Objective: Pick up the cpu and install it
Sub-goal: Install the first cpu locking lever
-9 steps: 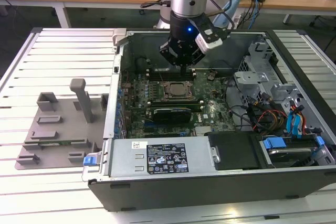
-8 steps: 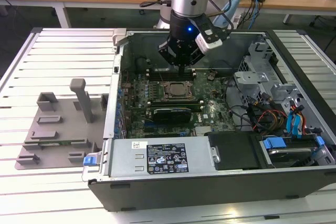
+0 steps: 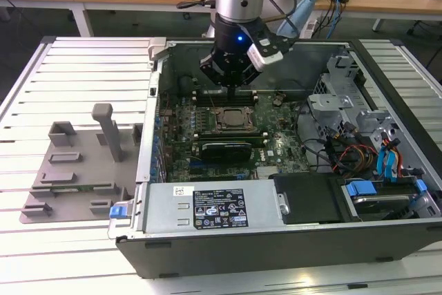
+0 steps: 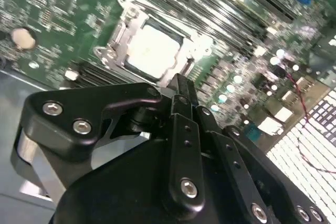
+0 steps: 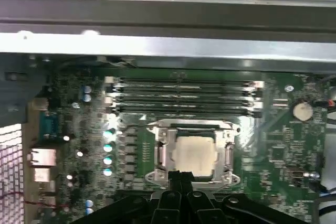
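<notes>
You had the cpu [image 5: 195, 153] already lying in the socket [image 5: 160, 153] on the motherboard [image 5: 283, 145], not in the claw. In both wrist views it read as a small flat square with a pale, silvery-white metal top [image 4: 153, 51], bright enough under the light that its surface detail washed out. The socket's metal frame [image 4: 119, 30] ran around all four of its sides, and the chip sat level inside that frame, flush rather than tilted. In the exterior view the socket [image 3: 233, 119] showed as a dark square with a metal surround, and the chip itself was too small there to make out.

Your gripper [image 4: 179, 85] hung just above the socket's edge, with its black fingers [image 5: 178, 179] drawn together, tip against tip, and nothing between them. In the first wrist view those fingertips stood at the near rim of the socket frame, apart from the chip's top. In the exterior view the gripper [image 3: 233, 92] pointed down at the board just behind the socket, inside the open computer case [image 3: 276, 240].

Taking the socket as your mark: the row of long memory slots [image 5: 184, 95] lay just beside it on its far side in the first wrist view, and a round silver coin cell [image 5: 303, 110] sat well apart from it on the board. The grey fixture plate [image 3: 76, 170] with its upright posts lay outside the case, toward the exterior view's left, well apart from the socket.
</notes>
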`<act>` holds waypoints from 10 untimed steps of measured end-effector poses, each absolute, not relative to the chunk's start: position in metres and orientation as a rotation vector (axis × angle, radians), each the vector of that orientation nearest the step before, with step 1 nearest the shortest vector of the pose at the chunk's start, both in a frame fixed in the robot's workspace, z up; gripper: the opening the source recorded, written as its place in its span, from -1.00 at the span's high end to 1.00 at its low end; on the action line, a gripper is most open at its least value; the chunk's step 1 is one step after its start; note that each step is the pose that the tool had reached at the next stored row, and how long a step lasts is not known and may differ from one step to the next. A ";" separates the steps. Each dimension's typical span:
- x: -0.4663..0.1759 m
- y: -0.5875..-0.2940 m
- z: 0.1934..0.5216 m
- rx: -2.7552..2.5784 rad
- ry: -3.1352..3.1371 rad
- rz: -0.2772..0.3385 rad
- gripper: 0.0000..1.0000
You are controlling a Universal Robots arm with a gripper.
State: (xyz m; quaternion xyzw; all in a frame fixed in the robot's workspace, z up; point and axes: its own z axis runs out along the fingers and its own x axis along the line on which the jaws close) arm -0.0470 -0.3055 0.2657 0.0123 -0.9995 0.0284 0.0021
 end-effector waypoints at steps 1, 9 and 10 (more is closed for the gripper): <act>-0.057 -0.305 0.266 0.039 -3.136 0.075 0.79; -0.099 -0.285 0.262 0.038 -3.137 0.061 0.79; -0.098 -0.281 0.262 0.039 -3.137 0.055 0.79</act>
